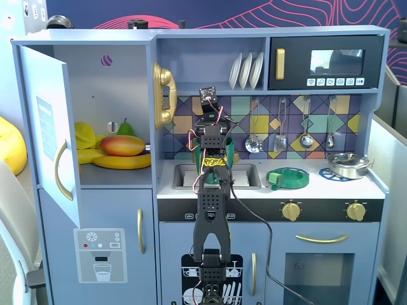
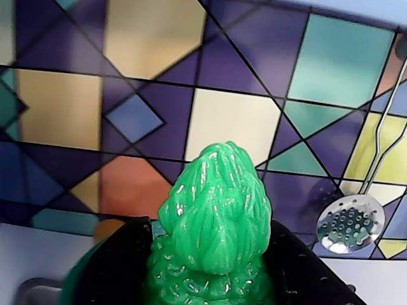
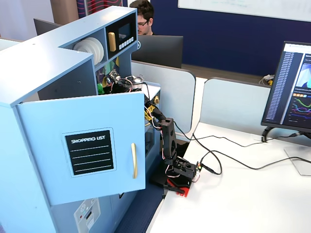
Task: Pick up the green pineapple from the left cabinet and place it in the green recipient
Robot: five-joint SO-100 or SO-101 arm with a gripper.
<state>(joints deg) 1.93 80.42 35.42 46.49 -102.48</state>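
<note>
Above the white worktop (image 1: 248, 189), against the tiled backsplash (image 2: 222, 114), the claw (image 2: 213, 279) stood clamped on the green pineapple (image 2: 216, 216); a skimmer (image 2: 351, 222) hung at three o'clock.

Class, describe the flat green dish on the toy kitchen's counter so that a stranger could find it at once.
Find the black microwave at the kitchen's upper right. Directly below, on the white counter, the flat green dish lies between the sink and the silver pan. It alone is a low, open green ring.

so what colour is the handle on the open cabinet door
Gold, a curved handle on the grey-blue door; clearest in a fixed view.
</note>
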